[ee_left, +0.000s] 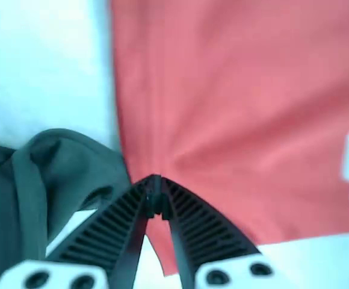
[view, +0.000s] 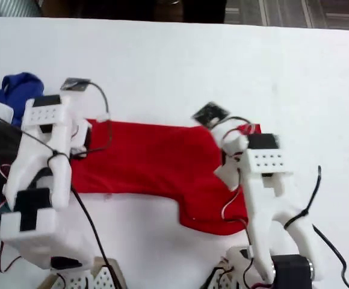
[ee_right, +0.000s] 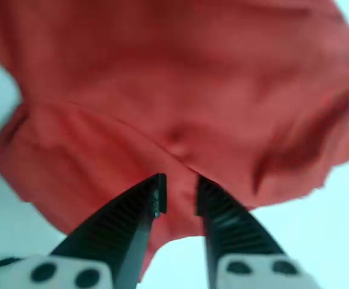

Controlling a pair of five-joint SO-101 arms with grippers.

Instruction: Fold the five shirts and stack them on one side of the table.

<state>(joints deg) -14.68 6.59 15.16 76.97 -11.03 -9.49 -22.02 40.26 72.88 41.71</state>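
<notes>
left gripper (ee_left: 155, 201): jaws shut, empty, over red shirt (ee_left: 240, 102) edge | right gripper (ee_right: 179, 194): jaws parted over red shirt | red shirt spread on table (view: 162, 66)

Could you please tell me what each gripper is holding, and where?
Left gripper holds nothing, closed above the red shirt near its edge; the right gripper hold cannot be told.

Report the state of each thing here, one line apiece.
red shirt: lying spread on the table.
blue shirt: crumpled.
dark garment: crumpled beside the red shirt.
left jaws: shut, empty, over the red shirt's edge.
right jaws: slightly apart over the red shirt.
</notes>
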